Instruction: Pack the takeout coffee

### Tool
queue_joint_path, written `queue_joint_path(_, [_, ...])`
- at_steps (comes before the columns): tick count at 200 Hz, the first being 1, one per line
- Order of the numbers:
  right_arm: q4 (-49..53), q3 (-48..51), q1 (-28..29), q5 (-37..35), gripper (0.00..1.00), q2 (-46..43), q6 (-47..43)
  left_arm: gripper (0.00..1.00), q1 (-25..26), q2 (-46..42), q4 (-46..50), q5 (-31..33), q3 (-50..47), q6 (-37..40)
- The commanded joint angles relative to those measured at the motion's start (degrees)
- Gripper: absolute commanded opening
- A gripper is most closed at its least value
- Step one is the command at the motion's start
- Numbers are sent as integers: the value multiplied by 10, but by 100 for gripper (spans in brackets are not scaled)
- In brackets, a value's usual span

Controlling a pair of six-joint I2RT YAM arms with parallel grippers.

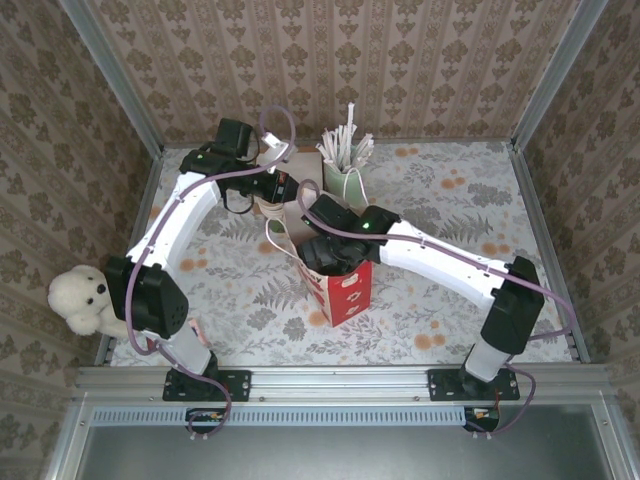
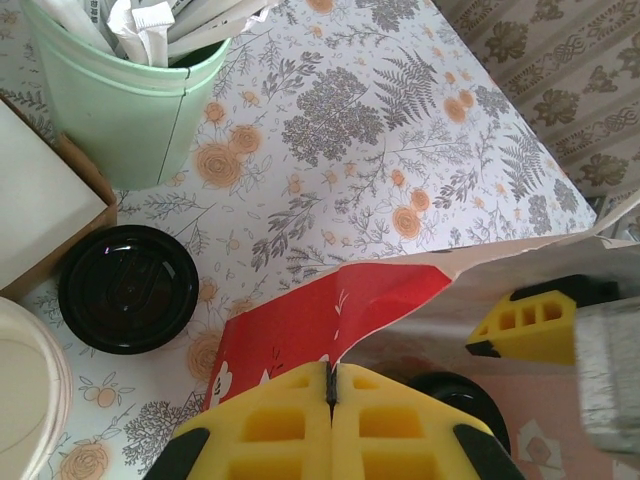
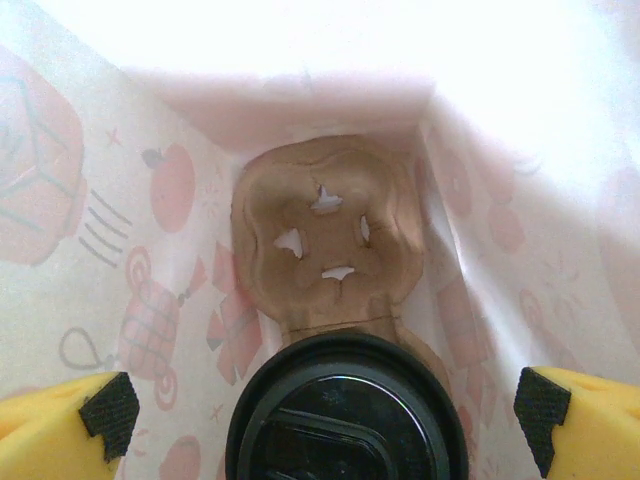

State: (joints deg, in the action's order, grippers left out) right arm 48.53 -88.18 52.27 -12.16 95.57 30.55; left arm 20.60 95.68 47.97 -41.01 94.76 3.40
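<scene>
Our left fingers are pressed together on the top edge of the red paper bag, pinching it, and we think that is to keep the bag's mouth open. Our right fingers are down inside the bag and spread wide. The takeout coffee stands between them, touching neither one, by the brown cardboard holder at the bottom, so it looks free to us.

Two arms up from the rail: left arm and right arm, white shells, chunky black joints, black bases on the rail. Lilac cables trail both. Green lights glow. Left gripper, right gripper: yellow hollowed fingers, black patches.
</scene>
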Motion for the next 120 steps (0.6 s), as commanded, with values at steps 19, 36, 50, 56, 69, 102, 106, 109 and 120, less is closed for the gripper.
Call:
queue_joint_path(19, [-78, 43, 1, -24, 100, -61, -13, 0, 1, -32, -18, 22, -17, -15])
queue_joint_path(36, [-107, 69, 2, -25, 100, -81, -20, 0, 0, -30, -26, 16, -17, -22])
queue_joint_path(50, [-134, 85, 1, -31, 100, -91, -30, 0, 2, -28, -18, 16, -10, -24])
queue_joint_path(56, [-150, 93, 1, -33, 100, -94, -34, 0, 4, -30, -21, 21, -13, -24])
queue_joint_path(69, [-188, 105, 1, -30, 100, -100, -48, 0, 10, -39, -36, 33, -27, -24])
queue_joint_path(102, [-164, 75, 2, -36, 100, -89, -75, 0, 20, -49, -60, 55, -47, -31])
queue_joint_path(106, [-159, 71, 2, -37, 100, -87, -75, 0, 20, -48, -62, 57, -49, -33])
queue_joint_path(109, [-158, 70, 1, -37, 100, -87, -77, 0, 20, -49, -65, 59, -50, -34])
queue_joint_path(120, [-158, 66, 1, -36, 100, -86, -77, 0, 20, -50, -72, 60, -54, -39])
